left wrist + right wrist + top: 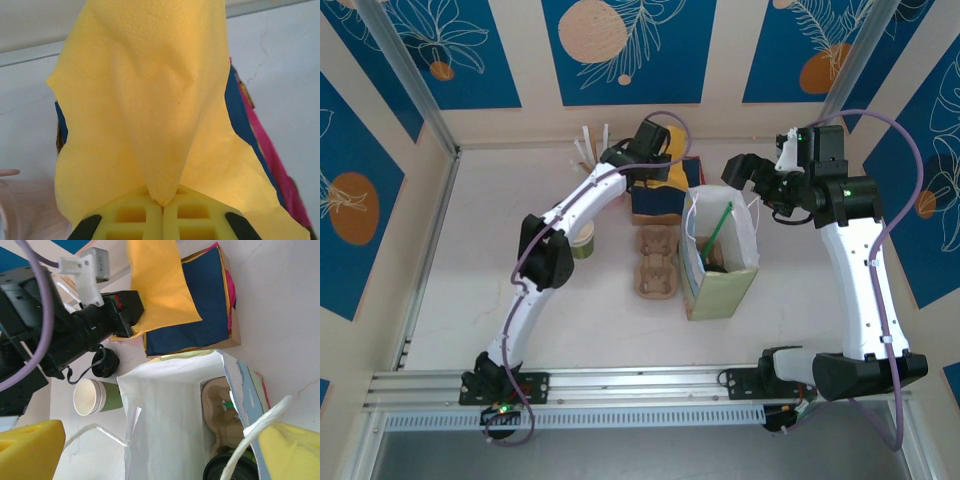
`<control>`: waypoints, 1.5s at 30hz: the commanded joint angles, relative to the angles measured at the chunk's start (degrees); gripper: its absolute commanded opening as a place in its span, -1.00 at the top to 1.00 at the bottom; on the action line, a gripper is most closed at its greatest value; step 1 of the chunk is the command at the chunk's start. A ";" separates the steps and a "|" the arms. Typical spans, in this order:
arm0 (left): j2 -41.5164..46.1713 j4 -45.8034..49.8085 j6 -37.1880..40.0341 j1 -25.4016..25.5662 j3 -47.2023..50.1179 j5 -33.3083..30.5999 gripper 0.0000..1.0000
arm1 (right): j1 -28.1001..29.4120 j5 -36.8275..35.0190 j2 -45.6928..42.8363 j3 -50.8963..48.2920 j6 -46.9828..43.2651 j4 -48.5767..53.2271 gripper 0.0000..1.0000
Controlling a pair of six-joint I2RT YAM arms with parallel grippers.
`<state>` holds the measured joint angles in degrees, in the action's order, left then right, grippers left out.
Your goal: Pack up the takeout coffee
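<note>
The takeout coffee (226,470) stands inside the white paper bag (170,415); only part of its black lid shows, beside a cardboard carrier (220,410) in the same bag. My right gripper (160,455) is open, its yellow fingers (30,447) spread on either side of the bag's mouth, holding nothing. My left gripper (162,205) is shut on a yellow napkin (150,100), pinched at its fold above the napkin box (658,195). From above, the left gripper (660,170) is at the back centre and the right gripper (745,180) just behind the bag (720,250).
A second cardboard carrier (658,262) lies left of the bag. A lidless green cup (92,396) and a loose black lid (105,362) sit near the left arm. Straws (588,150) stand at the back left. The bag's string handles (95,432) cross the right wrist view.
</note>
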<state>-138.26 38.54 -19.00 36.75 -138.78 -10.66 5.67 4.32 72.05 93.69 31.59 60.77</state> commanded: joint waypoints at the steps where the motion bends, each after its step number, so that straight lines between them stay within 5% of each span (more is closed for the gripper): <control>1: 3.76 0.39 -1.36 -0.73 0.53 1.16 1.00 | 0.39 -0.34 -1.38 -0.87 0.28 -0.53 -0.98; 28: 20.59 8.74 -3.57 -0.11 0.44 -4.83 1.00 | -0.48 2.11 -5.30 -6.11 -1.44 -4.52 -0.98; 45: 29.99 19.75 -8.62 8.74 -0.56 -10.39 1.00 | -0.68 0.75 -11.68 -10.48 -1.19 -3.95 -0.98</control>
<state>-110.10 54.48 -25.71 43.92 -138.26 -19.11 5.23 4.95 61.98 84.09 30.94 56.38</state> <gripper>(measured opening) 0.043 0.990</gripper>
